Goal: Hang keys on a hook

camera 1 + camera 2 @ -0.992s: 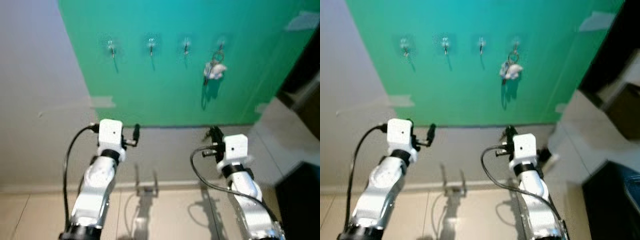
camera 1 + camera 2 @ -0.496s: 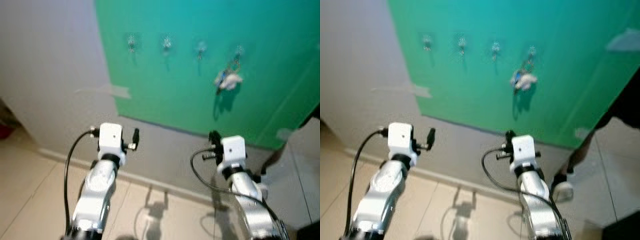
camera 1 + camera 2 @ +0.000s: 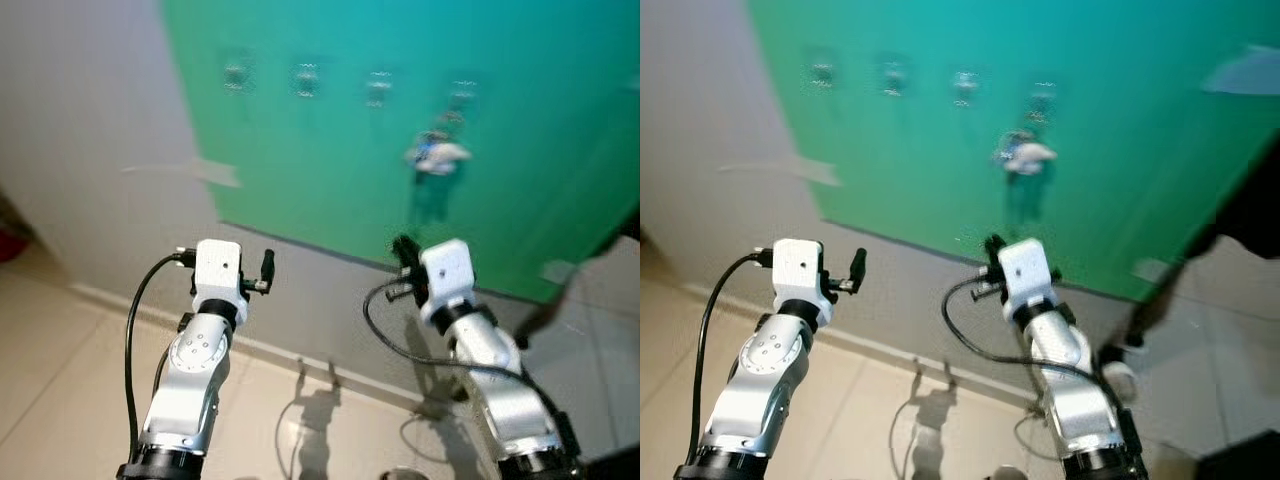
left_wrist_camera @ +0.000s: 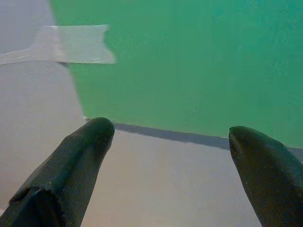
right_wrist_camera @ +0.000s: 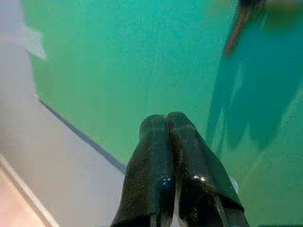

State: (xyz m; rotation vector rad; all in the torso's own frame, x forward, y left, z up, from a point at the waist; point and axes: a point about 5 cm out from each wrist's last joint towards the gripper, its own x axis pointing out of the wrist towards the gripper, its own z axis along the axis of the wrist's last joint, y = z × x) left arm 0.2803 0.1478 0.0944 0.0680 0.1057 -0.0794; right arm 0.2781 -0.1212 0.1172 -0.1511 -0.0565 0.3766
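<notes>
Inspecting the head views, I found the bunch of keys with a white fob [image 3: 436, 155] hanging on the rightmost of four small clear hooks [image 3: 462, 92] fixed in a row on the green wall panel [image 3: 330, 150]. The picture was blurred, so I could not make out finer detail of the keys. My right gripper [image 5: 166, 124] was raised below the keys, well apart from them, its two black fingers pressed together and holding nothing. My left gripper [image 4: 171, 132] pointed at the panel's lower edge near a strip of pale tape [image 4: 71, 43]; its fingers [image 4: 80, 156] stood wide apart, empty, touching nothing. Grey wall [image 3: 90, 120] lay beside the panel.
</notes>
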